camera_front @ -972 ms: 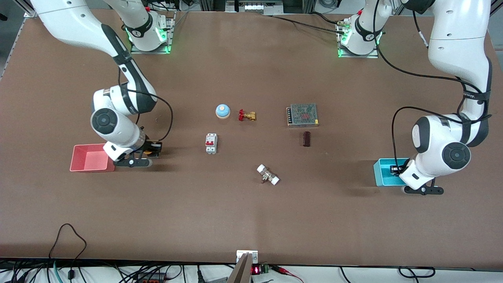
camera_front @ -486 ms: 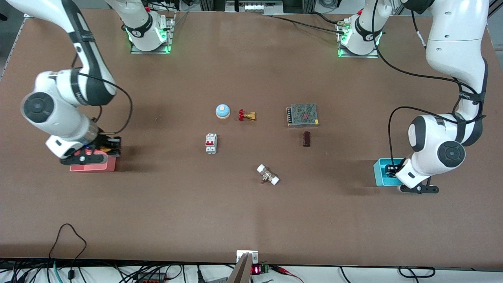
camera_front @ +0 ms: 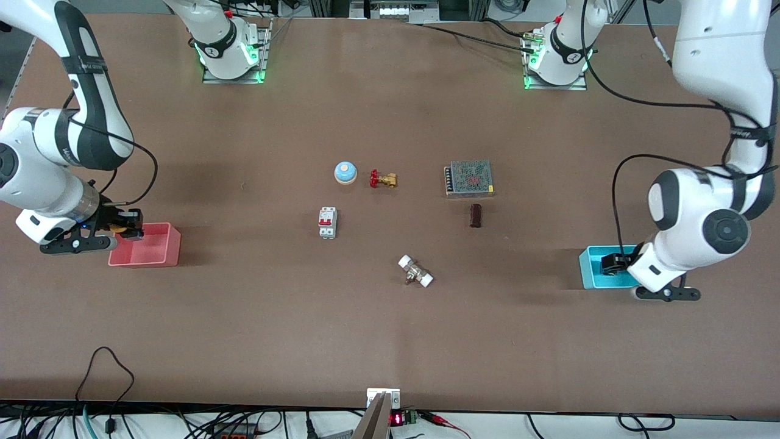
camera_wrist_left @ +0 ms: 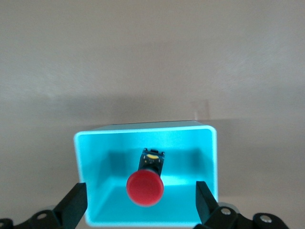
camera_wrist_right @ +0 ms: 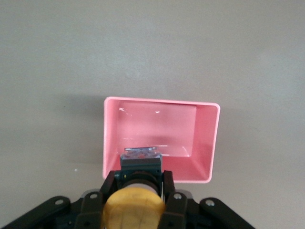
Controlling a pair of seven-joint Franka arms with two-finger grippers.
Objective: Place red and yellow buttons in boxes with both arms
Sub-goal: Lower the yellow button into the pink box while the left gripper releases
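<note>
While the right gripper (camera_front: 125, 230) is clamped on the yellow button (camera_wrist_right: 134, 206), it hangs over the edge of the pink-red box (camera_front: 159, 260) that is toward the right arm's end of the table. In the right wrist view the button's black base shows over the wall of the box, not over the middle. To do this step well, I think the gripper should come more over the middle of the box and go lower before the fingers open, so the button does not hit the rim and roll out.

At the left arm's end of the table, the red button (camera_wrist_left: 145, 185) lies on its side on the floor of the cyan box (camera_wrist_left: 209, 157). The left gripper (camera_wrist_left: 140, 210) is over this box with its fingers (camera_wrist_left: 74, 206) wide apart and nothing between them, so this half of the task looks finished. This arm has only to rise straight up, without touching the walls.

In the middle of the table are other things: a blue bell (camera_front: 345, 172), a brass valve (camera_front: 383, 179), a white circuit breaker (camera_front: 327, 222), a metal power supply (camera_front: 469, 178), a small dark block (camera_front: 475, 215) and a white-ended fitting (camera_front: 415, 271). All are well apart from both boxes, so nothing stands in the way.
</note>
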